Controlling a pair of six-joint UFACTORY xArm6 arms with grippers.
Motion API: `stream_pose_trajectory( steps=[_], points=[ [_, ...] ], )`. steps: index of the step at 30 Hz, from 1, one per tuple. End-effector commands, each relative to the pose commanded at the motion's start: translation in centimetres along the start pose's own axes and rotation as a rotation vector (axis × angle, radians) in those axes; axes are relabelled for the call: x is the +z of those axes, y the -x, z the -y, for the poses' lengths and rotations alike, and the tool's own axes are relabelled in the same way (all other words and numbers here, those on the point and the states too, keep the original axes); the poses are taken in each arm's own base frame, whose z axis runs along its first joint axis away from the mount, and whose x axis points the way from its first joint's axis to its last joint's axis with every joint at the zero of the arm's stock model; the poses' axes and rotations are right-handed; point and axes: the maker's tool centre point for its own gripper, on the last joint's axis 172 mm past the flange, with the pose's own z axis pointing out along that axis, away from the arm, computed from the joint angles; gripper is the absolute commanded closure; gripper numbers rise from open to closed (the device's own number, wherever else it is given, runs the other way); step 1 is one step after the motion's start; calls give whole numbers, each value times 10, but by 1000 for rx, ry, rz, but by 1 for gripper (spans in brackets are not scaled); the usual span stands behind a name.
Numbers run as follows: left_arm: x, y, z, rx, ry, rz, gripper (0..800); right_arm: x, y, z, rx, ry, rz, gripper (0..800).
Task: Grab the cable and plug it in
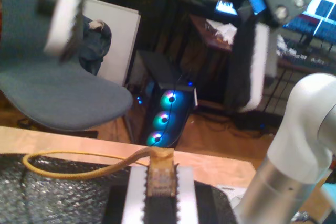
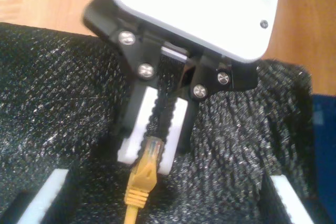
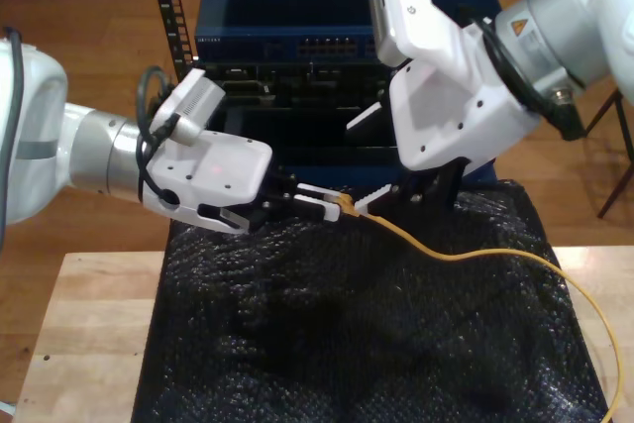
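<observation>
Two pincers meet at the plug.

First wrist view: my first pincer (image 1: 160, 181) is clenched on the cable (image 1: 113, 168) at its plug.

Second wrist view: my second pincer (image 2: 167, 184) is released, straddling the boot.

Exterior view: the plug hangs over the black mat (image 3: 327, 344), short of the switch (image 3: 327, 42). Likely a regrasp; next, align it to a port.

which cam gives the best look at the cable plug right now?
Second wrist view: the plug is sharp and close, clamped between a gripper's white pads. First wrist view shows it blurred between pads. In the exterior view it is tiny, between both grippers.
</observation>
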Motion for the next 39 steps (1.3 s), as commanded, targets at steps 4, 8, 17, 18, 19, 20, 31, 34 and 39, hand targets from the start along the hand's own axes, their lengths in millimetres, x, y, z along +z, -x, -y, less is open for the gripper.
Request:
stream_pose_trajectory(
  steps=[4,8,17,18,19,20,31,34,39],
  points=[
    [-14,-2,6,-54,-18,-23,798,-7,-4,10,-39,16,-6,0],
    [-24,-11,0,-56,3,-65,797,-15,-9,19,-118,39,-15,0],
    [-57,-21,-1,-157,7,-188,797,-24,-23,33,-196,59,-31,0],
    [-58,-21,-3,-162,12,-195,797,-26,-24,34,-205,62,-34,0],
    [-60,-21,-4,-169,14,-205,797,-27,-25,34,-213,65,-36,0],
    [-61,-22,-6,-174,23,-213,797,-27,-26,34,-218,66,-36,0],
    [-61,-20,-19,-201,71,-251,797,-16,-45,27,-271,123,-54,0],
    [-61,-20,-21,-207,85,-258,797,-16,-51,25,-283,139,-57,2],
    [-59,-22,-30,-212,131,-276,797,-15,-53,24,-295,144,-59,2]
  ],
)
